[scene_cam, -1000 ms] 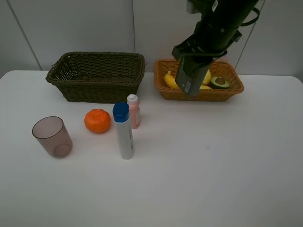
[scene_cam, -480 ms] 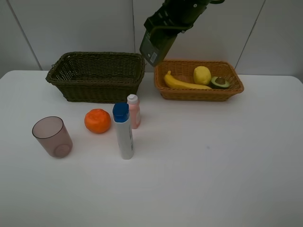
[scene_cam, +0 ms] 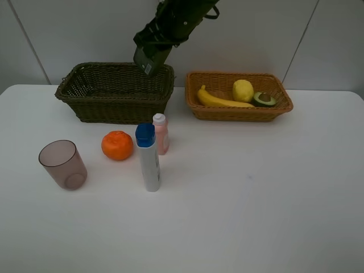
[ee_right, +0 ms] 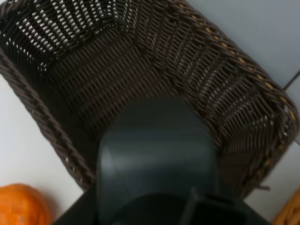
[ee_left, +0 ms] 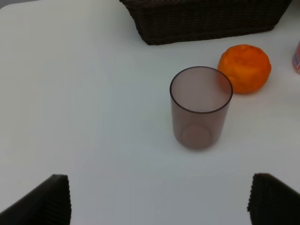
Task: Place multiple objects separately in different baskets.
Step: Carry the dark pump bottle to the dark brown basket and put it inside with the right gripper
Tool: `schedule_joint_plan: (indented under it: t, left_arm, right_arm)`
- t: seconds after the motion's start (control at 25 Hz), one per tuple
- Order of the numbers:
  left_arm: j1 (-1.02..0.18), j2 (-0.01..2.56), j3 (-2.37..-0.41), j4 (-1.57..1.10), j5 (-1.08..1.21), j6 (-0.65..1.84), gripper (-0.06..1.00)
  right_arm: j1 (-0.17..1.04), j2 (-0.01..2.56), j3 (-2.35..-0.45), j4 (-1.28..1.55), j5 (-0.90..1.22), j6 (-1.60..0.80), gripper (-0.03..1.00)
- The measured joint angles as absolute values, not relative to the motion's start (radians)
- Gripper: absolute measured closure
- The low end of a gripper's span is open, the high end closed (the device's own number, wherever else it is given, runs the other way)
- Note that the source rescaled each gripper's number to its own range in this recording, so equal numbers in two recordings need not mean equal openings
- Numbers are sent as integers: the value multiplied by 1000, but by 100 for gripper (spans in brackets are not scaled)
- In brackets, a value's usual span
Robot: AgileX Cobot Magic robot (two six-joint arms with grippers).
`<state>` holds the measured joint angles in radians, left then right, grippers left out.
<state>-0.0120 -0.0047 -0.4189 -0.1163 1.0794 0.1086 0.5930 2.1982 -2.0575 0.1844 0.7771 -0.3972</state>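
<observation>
My right gripper [scene_cam: 163, 35] is shut on the dark green cup [scene_cam: 149, 57] and holds it tilted above the right end of the dark olive-brown basket [scene_cam: 114, 108]. In the right wrist view the green cup hangs over the basket's inside [ee_right: 211, 70]. The orange-tan basket [scene_cam: 244, 115] holds the banana [scene_cam: 219, 100], lemon [scene_cam: 243, 90] and halved avocado [scene_cam: 264, 98]. The orange [scene_cam: 117, 145], pink bottle [scene_cam: 161, 133], white blue-capped bottle [scene_cam: 149, 159] and mauve cup [scene_cam: 62, 164] stand on the table. My left gripper [ee_left: 159, 201] is open, high above the table.
The white table [scene_cam: 256, 193] carries both baskets along its back edge, near the wall. The orange [ee_left: 244, 68] sits beside the cup in the left wrist view. The left arm is out of the exterior view.
My right arm has swung left with the dark green cup, from over the orange-tan basket to above the dark basket's right end. Nothing on the table has moved.
</observation>
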Motion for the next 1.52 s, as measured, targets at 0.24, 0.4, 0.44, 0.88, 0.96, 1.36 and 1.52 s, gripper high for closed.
schedule_joint_plan:
  t: [0.24,0.4,0.44,0.88,0.96,1.36,1.52]
  left_arm:
    - [-12,-5,-419,-116,1079,109,-6]
    - [-12,-5,-419,-116,1079,109,-6]
    - [-12,-5,-419,-116,1079,109,-6]
    - [-12,-5,-419,-116,1079,109,-6]
    - [-12,-5,-419,-116,1079,109,-6]
    - [-12,-5,-419,-116,1079,109,-6]
    - [-12,-5,-419,-116,1079,109,-6]
  right_arm:
    - [593,2299,-2085,236,692,-398,91]
    - [593,2337,-2085,257,645,-398,91]
    - [593,2344,-2085,258,632,-398,91]
    - [593,2363,-2086,235,562,-398,91]
    - [593,2367,-2086,234,559,-398,91]
    - [593,2384,-2086,231,533,-398,91]
    - [593,2403,-2086,231,536,-398,91]
